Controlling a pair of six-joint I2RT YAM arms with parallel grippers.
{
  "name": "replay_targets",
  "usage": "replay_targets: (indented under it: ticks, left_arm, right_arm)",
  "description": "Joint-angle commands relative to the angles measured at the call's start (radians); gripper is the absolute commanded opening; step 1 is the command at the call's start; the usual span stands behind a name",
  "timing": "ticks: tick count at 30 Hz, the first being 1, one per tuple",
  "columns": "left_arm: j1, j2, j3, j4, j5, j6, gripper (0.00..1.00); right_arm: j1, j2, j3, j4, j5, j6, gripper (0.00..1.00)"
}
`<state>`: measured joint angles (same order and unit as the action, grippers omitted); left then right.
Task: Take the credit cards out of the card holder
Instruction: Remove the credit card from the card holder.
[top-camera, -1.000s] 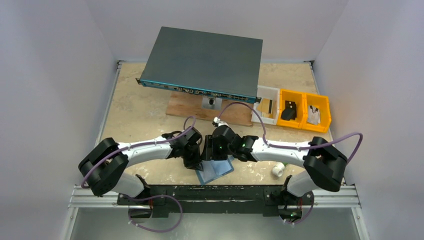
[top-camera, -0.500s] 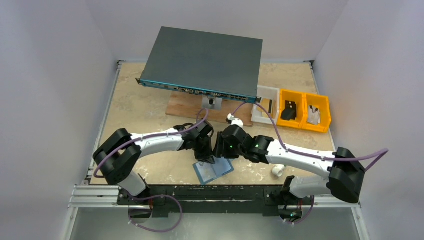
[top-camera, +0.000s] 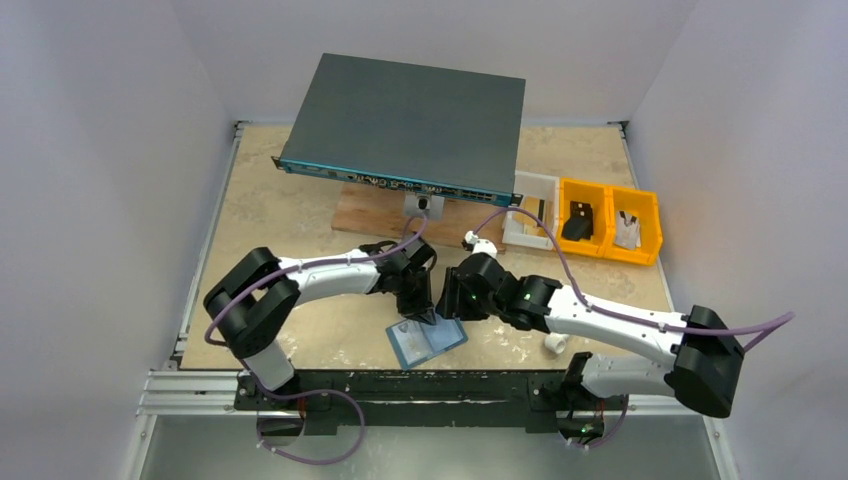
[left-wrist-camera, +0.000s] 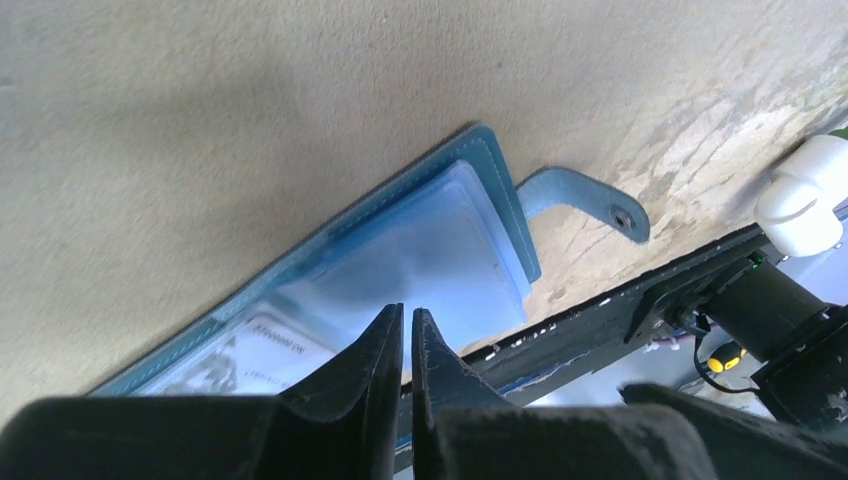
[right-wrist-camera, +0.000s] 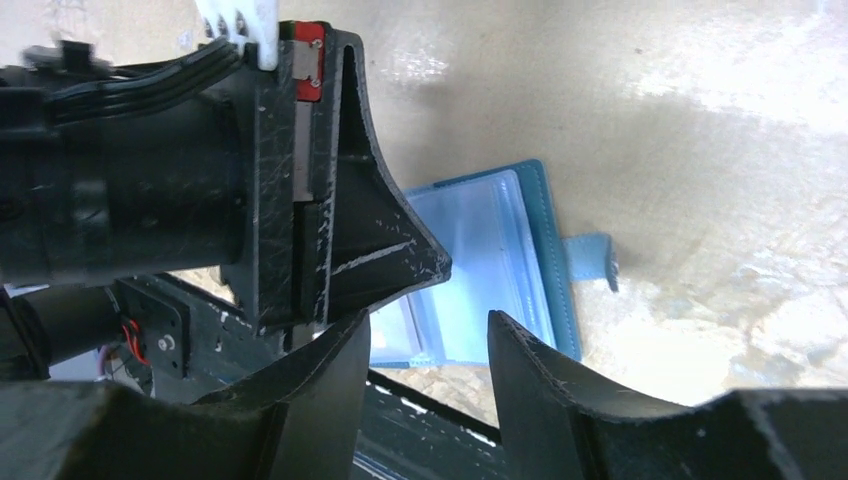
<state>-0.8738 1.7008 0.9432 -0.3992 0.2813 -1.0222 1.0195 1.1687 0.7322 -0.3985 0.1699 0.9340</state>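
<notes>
The steel-blue card holder (top-camera: 428, 343) lies open on the table near the front edge, its clear inner sleeves up and its strap tab (left-wrist-camera: 590, 196) out to the side. A pale printed card (left-wrist-camera: 250, 352) sits in one sleeve. My left gripper (top-camera: 421, 311) is shut, with only a hairline gap, its tips (left-wrist-camera: 405, 314) over the holder's (left-wrist-camera: 430, 250) clear sleeve; nothing shows between them. My right gripper (top-camera: 447, 301) is open and empty (right-wrist-camera: 428, 325), just above the holder's (right-wrist-camera: 500, 262) far edge and beside the left gripper's finger (right-wrist-camera: 375, 235).
A large dark grey box (top-camera: 410, 120) sits on a wooden board (top-camera: 365, 215) at the back. A white bin (top-camera: 530, 215) and two orange bins (top-camera: 585, 220) stand at the back right. A small white part (top-camera: 555, 343) lies right of the holder. The black front rail (top-camera: 430, 385) is close.
Both grippers have moved away from the front edge and a little right, uncovering the open card holder. The holder has stayed in place.
</notes>
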Motion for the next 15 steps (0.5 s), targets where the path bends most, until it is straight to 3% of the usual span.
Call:
replay_targets:
  ticks: [1,15]
  left_arm:
    - [-0.002,-0.126,0.009,-0.071,-0.063,0.041,0.08]
    - [0.028,-0.353,-0.204,-0.143,-0.137,0.006,0.09]
  right_arm:
    - [-0.001,0.037,0.001,0.132,-0.093,-0.084,0.46]
    - [0.028,0.280,0.045,0.320,-0.292,-0.139,0.40]
